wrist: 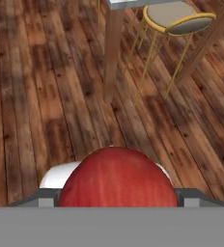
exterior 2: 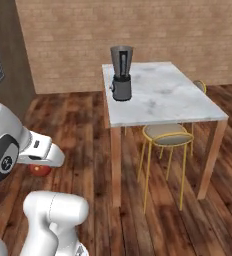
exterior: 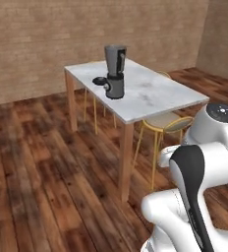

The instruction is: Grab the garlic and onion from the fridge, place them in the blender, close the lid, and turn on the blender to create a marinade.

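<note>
The gripper (wrist: 115, 202) pinches the onion (wrist: 117, 179) high over the wooden floor (wrist: 46, 96). The blender (exterior: 115, 72) stands on the worktop (exterior: 155, 93) with the lid (exterior: 99, 80) beside it. A yellow stool (exterior 2: 166, 136) sits tucked under the worktop's near side.

The white marble-look bench (exterior: 155, 93) is smooth and faintly veined, on plain wooden legs. The smoky grey see-through blender jar (exterior 2: 121, 61) looks like glossy plastic. Between the fingers, the round red onion (wrist: 118, 179) has a satiny, finely streaked skin. Beyond it, the dark plank floor (wrist: 46, 96) shows rough grain.
</note>
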